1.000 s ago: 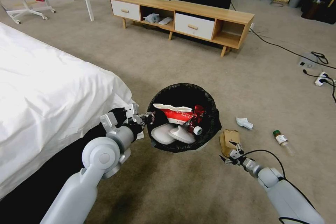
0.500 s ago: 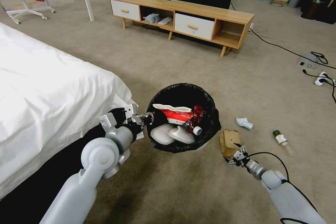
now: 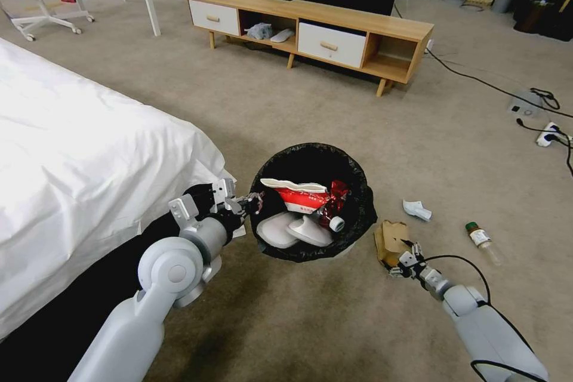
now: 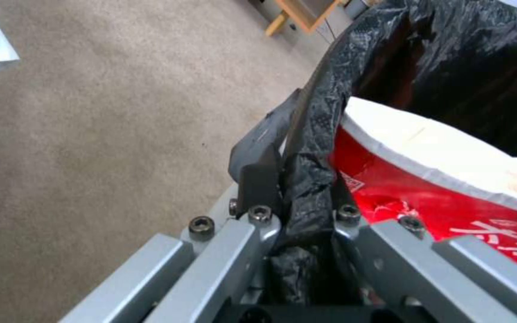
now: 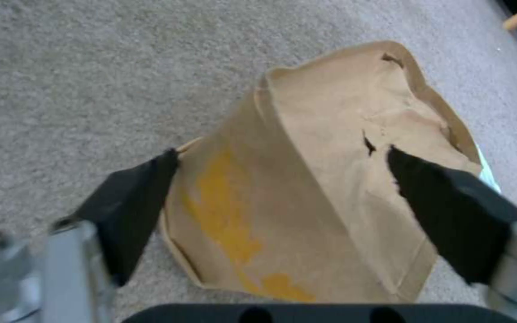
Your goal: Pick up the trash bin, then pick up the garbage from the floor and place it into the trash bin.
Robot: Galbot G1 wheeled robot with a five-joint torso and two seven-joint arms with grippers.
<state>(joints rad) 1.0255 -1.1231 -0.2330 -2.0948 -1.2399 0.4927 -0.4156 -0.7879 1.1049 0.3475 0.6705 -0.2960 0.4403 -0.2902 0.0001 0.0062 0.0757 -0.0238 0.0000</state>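
Head view: the left gripper (image 3: 253, 199) clamps the bin (image 3: 358, 188) rim, cup (image 3: 296, 193) inside; the right gripper (image 3: 401, 258) sits at the bag (image 3: 391, 237) on the carpet, tissue (image 3: 416, 209) and bottle (image 3: 480, 237) beyond. Left wrist view: fingers (image 4: 257, 168) pinch the black liner (image 4: 306, 148) (cup (image 4: 450, 179) just beside). Right wrist view: fingers (image 5: 133, 206) spread, one either side of the bag (image 5: 306, 188).

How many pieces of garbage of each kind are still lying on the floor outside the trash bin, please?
Brown paper bag: 1, between the open fingers of the right gripper
White tissue: 1
Clear green-capped bottle: 1
Total: 3 on the carpet. The left gripper holds the trash bin by its rim.
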